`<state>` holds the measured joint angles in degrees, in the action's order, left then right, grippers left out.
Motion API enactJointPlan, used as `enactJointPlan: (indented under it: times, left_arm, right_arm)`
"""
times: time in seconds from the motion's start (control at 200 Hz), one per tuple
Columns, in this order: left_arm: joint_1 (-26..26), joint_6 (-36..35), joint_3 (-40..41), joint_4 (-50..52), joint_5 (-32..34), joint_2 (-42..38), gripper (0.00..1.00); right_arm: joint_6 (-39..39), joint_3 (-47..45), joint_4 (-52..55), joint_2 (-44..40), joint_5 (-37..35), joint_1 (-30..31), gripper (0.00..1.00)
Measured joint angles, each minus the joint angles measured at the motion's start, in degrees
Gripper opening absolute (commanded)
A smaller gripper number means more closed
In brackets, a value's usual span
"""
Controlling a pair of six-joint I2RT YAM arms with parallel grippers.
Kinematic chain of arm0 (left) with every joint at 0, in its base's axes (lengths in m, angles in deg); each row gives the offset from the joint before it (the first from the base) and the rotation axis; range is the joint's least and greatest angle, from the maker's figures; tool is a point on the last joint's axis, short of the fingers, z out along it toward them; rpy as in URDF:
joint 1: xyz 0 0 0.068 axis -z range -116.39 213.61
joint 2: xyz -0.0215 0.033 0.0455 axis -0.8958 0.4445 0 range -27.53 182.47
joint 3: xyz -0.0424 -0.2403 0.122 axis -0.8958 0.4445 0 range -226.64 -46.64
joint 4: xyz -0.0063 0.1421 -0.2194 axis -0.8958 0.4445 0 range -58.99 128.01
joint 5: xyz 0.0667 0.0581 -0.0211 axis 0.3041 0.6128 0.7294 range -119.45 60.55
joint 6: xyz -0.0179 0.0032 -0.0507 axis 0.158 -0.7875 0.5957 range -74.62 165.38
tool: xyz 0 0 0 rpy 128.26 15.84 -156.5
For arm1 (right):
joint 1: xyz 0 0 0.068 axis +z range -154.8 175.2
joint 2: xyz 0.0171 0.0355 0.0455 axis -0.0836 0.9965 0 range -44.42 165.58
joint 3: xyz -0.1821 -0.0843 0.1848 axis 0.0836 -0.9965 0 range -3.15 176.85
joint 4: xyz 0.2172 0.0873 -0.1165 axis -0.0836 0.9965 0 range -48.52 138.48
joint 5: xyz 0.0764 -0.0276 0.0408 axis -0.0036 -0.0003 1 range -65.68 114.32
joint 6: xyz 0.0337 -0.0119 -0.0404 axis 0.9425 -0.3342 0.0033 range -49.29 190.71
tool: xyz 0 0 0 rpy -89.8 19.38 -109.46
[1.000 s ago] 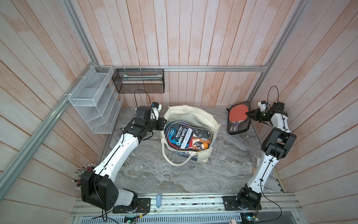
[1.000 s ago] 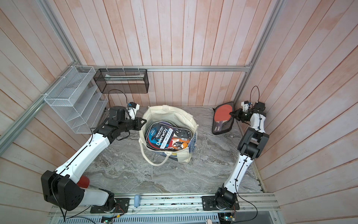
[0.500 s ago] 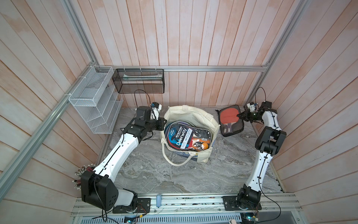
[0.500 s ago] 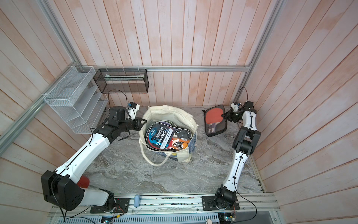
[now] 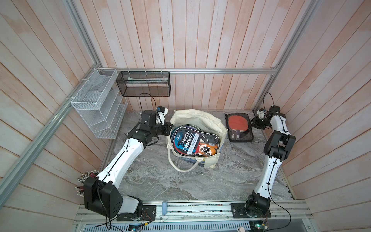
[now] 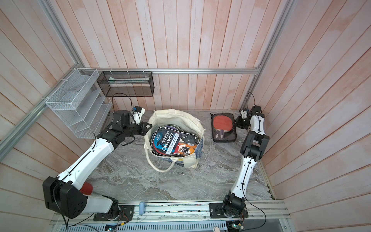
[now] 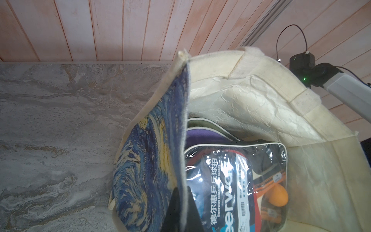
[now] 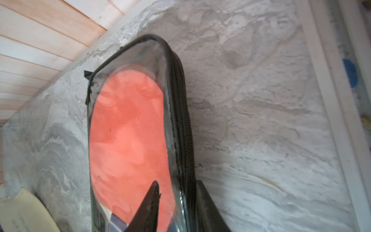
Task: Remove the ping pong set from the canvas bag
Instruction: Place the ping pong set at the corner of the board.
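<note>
The cream canvas bag (image 5: 200,122) (image 6: 176,118) (image 7: 251,96) stands open mid-table, its starry print showing in the left wrist view. My left gripper (image 5: 171,127) (image 6: 149,127) (image 7: 182,192) is shut on the bag's left rim. Inside lies a blue Deerway ping pong set (image 5: 192,143) (image 6: 170,142) (image 7: 230,180) with an orange ball. A second ping pong set (image 5: 239,128) (image 6: 223,128) (image 8: 128,130), a clear zip case with a red paddle, lies flat on the table right of the bag. My right gripper (image 5: 252,122) (image 6: 235,122) (image 8: 177,184) straddles its far-right edge, open, one finger off the plastic.
A white wire rack (image 5: 98,104) hangs on the left wall and a black mesh basket (image 5: 144,84) on the back wall. The bag's handle loop (image 5: 180,168) lies on the marble toward the front. The right wall and table corner are close behind my right arm.
The right arm swung the red-paddle case left, then lowered it flat onto the table, and its jaws parted. The left gripper and bag have not moved.
</note>
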<state>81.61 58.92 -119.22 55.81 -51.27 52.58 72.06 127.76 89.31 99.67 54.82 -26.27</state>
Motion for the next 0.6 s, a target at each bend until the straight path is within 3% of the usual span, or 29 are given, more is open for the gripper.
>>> enactJointPlan:
  times: [0.05, 0.275, 0.345, 0.365, 0.39, 0.6]
  left_arm:
    - [0.0, 0.0, 0.0, 0.0, 0.0, 0.0, 0.0]
    - [0.0, 0.0, 0.0, 0.0, -0.1, 0.0, 0.0]
    - [0.0, 0.0, 0.0, 0.0, -0.2, 0.0, 0.0]
    - [0.0, 0.0, 0.0, 0.0, -0.2, 0.0, 0.0]
    - [0.0, 0.0, 0.0, 0.0, -0.2, 0.0, 0.0]
    - [0.0, -0.2, 0.1, 0.0, -0.2, 0.0, 0.0]
  right_arm:
    - [-0.1, 0.0, -0.3, 0.0, -1.2, 0.0, 0.35]
    - [-0.7, -0.3, -0.4, -1.7, -5.3, 0.1, 0.61]
    - [-0.9, -1.3, -0.2, -4.3, -6.2, 0.2, 0.79]
    - [-1.2, -2.0, -0.4, -5.4, -6.5, 0.3, 0.92]
    - [-1.0, -3.1, -0.6, -7.2, -6.9, 0.5, 1.0]
    - [-1.8, -15.7, -3.7, -26.1, -10.9, 5.7, 0.99]
